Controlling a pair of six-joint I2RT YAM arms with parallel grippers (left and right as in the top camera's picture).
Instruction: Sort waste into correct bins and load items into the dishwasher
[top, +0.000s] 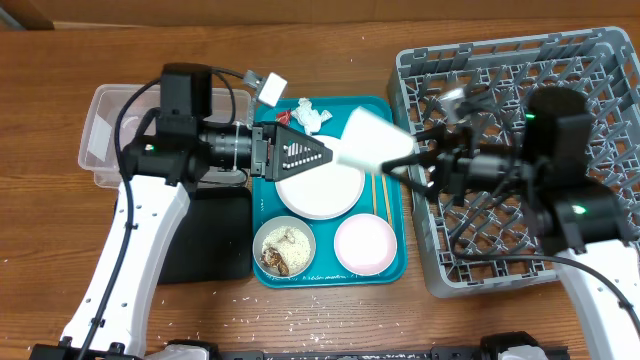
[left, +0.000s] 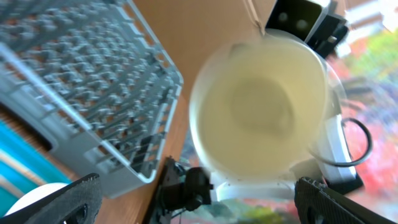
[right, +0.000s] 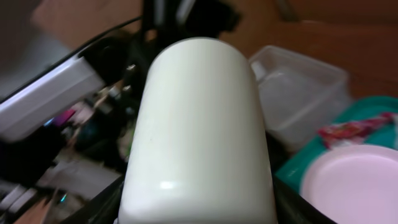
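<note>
Pale cup: held in the air on its side, over the right edge of the teal serving tray and beside the rack, with its mouth turned toward the left arm.
Right end effector: clenched on the pale cup, with a dark finger on each side of its wall in the right wrist view.
Left end effector: released, fingers spread wide in its own wrist view; it hangs over the serving tray, pointing at the cup's open mouth and close to it.
Dish rack: grey lattice on the right of the tabletop, under the right arm.
White plate: flat on the serving tray, partly under the left end effector.
Pinkish-white bowl: front right corner of the serving tray.
Food scraps: in a small bowl at the tray's front left.
Chopsticks: lying just right of the plate.
Red wrapper and tissue: at the tray's back edge.
Clear tub: far left, behind the black tray.
</note>
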